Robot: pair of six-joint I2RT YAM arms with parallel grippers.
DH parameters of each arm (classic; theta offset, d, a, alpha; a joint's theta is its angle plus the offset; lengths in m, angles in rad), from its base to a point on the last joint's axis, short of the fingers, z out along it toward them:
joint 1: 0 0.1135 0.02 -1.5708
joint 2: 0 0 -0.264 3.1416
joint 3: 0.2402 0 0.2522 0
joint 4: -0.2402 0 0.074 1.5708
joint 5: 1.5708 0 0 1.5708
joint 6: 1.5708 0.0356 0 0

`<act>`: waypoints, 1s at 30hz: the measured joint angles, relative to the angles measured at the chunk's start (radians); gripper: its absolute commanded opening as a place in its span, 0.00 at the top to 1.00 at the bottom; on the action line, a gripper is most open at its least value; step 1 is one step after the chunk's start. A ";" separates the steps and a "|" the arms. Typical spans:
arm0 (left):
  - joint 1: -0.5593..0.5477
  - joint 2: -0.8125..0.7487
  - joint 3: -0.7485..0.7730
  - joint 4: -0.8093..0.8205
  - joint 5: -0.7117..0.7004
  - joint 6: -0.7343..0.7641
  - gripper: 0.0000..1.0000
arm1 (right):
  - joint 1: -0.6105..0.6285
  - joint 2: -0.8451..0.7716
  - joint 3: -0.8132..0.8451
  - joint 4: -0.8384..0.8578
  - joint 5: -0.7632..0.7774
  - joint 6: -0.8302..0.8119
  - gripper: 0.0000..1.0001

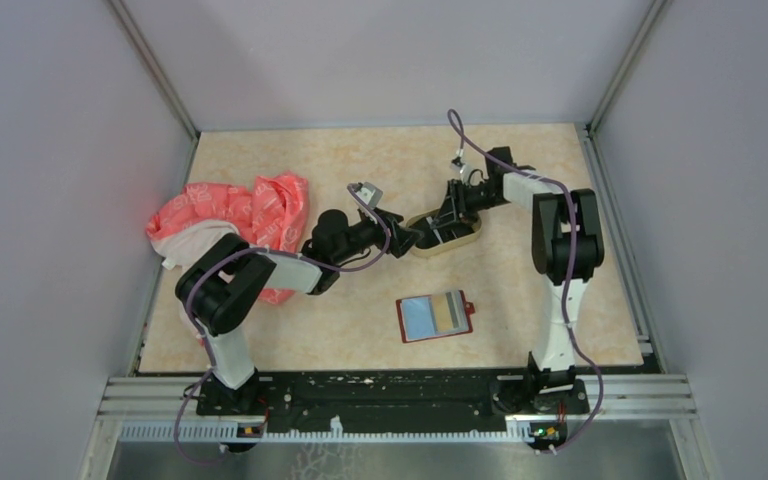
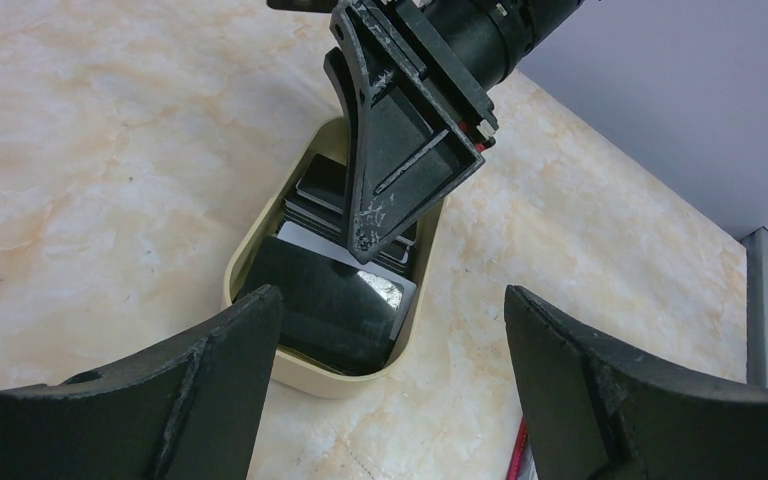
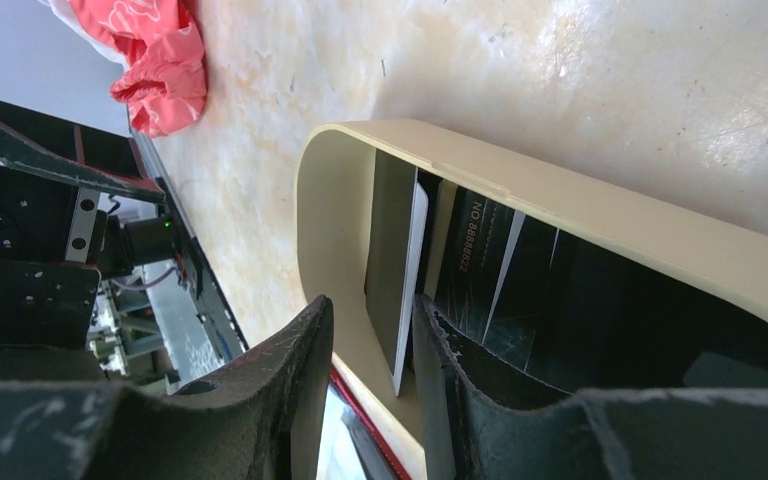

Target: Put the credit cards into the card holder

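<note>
Over tan tray: right tool pitched down, narrow astride upended card, grip unclear; left tool wide, hovering beside.

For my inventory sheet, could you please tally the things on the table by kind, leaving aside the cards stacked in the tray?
Tray: 1
Wallet: 1
Cards in the wallet: 2 (blue card, tan card)
Pink bag: 1
Total: 5
</note>
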 measured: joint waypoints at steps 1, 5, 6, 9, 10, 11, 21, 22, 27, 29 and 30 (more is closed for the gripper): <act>0.000 0.000 0.000 0.000 0.000 0.000 0.13 | 0.002 0.000 -0.002 0.002 -0.003 0.002 0.65; 0.000 0.000 0.000 0.000 0.000 0.000 0.13 | 0.011 0.007 -0.003 0.011 -0.013 0.014 0.65; 0.000 0.000 0.000 0.000 0.000 0.000 0.13 | 0.014 0.008 -0.003 0.015 -0.013 0.018 0.65; 0.000 0.000 0.000 0.000 0.000 0.000 0.13 | 0.030 0.011 -0.003 0.024 -0.019 0.024 0.65; 0.000 0.000 0.000 0.000 0.000 -0.001 0.13 | 0.036 0.011 -0.003 0.029 -0.023 0.029 0.65; 0.000 0.000 0.000 0.000 0.000 -0.001 0.13 | 0.042 0.013 -0.005 0.036 -0.029 0.034 0.66; 0.000 0.000 0.000 0.000 0.000 -0.002 0.13 | 0.062 0.022 -0.023 0.074 -0.039 0.069 0.65; 0.000 0.000 0.000 0.000 0.000 -0.002 0.13 | 0.064 0.022 -0.023 0.074 -0.031 0.069 0.64; 0.000 0.000 0.000 0.000 0.000 -0.002 0.13 | 0.083 0.022 -0.023 0.074 0.004 0.068 0.64; 0.000 0.000 0.000 0.000 0.000 -0.002 0.13 | 0.092 0.023 -0.023 0.073 0.012 0.068 0.65; 0.000 0.000 0.000 0.000 0.000 -0.002 0.13 | 0.095 0.023 -0.023 0.073 0.014 0.068 0.65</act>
